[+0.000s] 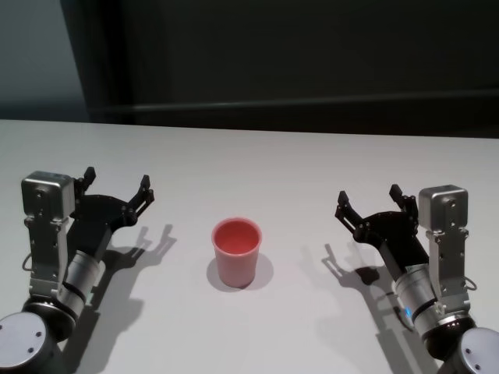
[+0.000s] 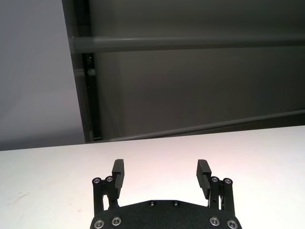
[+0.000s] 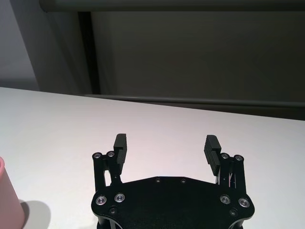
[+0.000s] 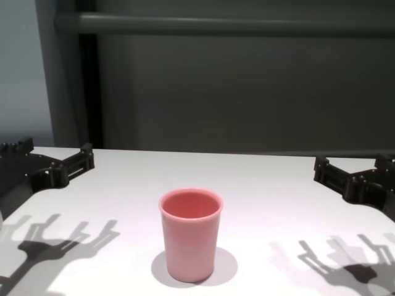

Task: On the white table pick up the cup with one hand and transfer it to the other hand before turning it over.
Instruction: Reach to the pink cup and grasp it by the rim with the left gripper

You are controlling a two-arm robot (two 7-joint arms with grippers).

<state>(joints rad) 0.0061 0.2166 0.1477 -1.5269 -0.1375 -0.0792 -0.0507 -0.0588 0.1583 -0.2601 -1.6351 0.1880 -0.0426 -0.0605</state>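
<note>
The pink cup (image 1: 237, 252) is standing upright, mouth up, at the middle of the white counter (image 1: 281, 167), carrying no label or writing that can be read. The left hand (image 1: 117, 187) is hovering at the cup's nine o'clock, well apart from it, fingers spread wide and gripping nothing. The right hand (image 1: 368, 200) is hovering at three o'clock, likewise spread and gripping nothing.
</note>
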